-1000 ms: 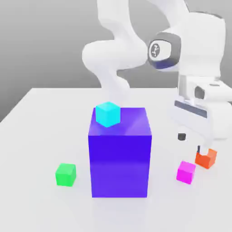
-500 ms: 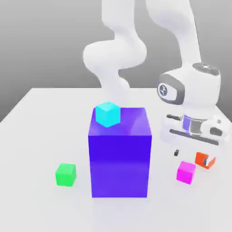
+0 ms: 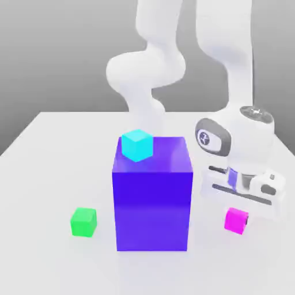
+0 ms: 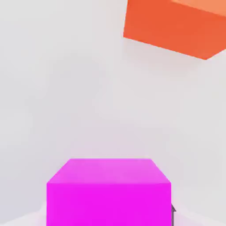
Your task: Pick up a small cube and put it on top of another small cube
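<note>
Arm has dropped low to the table; gripper (image 3: 241, 214), wide a moment ago, is now clenched on the small cube (image 3: 235, 220), still on the table right of the big purple block (image 3: 152, 196). Grasp looks made; lifting next, probably toward the orange-red cube (image 4: 176, 26).

Purple block (image 3: 152, 201) beside magenta cube (image 3: 235, 220)

no readable words or numbers anywhere. the only sign is a small white emblem on the dark round cap (image 3: 205, 138) of the white robot arm's wrist joint, and it cannot be made out.
</note>
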